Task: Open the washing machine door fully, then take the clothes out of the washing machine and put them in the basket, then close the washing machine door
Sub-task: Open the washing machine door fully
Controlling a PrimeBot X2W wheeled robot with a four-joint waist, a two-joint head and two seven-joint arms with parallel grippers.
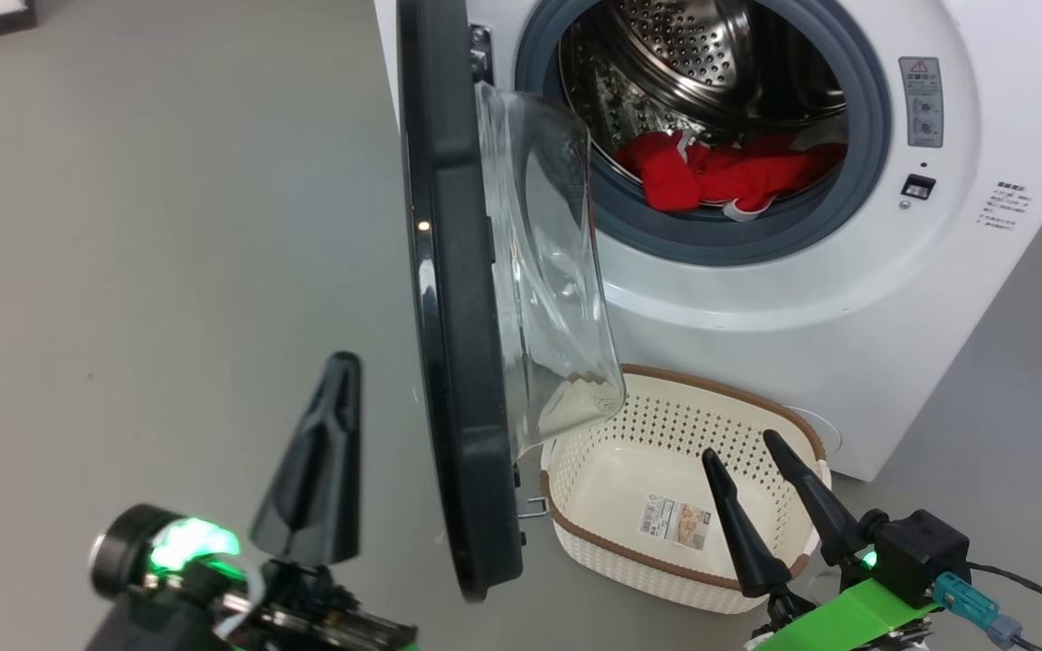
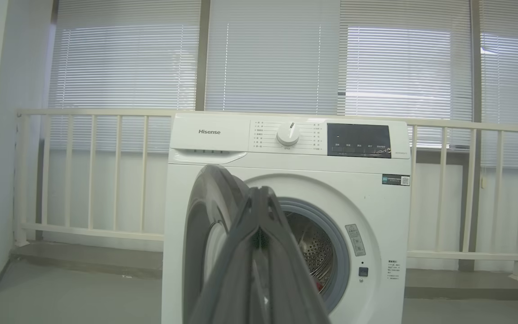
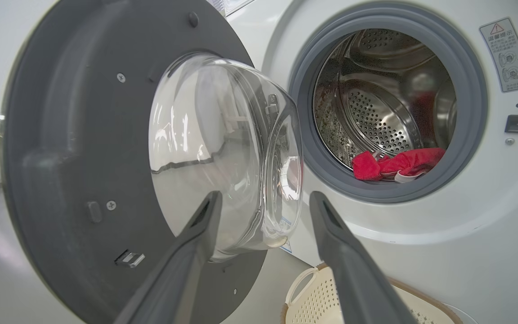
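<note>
The washing machine is white, and its steel drum holds the red clothes at the bottom of the opening. The washing machine door stands swung out, edge-on to me, with its glass bowl facing the drum. On the floor below the opening sits the cream basket, with nothing in it. My left gripper is shut on nothing, left of the door's outer face and apart from it. My right gripper is open in front of the basket. The right wrist view has the right gripper before the door, clothes and basket.
Grey floor spreads out left of the door. In the left wrist view the shut left gripper points at the washing machine, with a white railing and blinds behind it. A cable trails from my right wrist.
</note>
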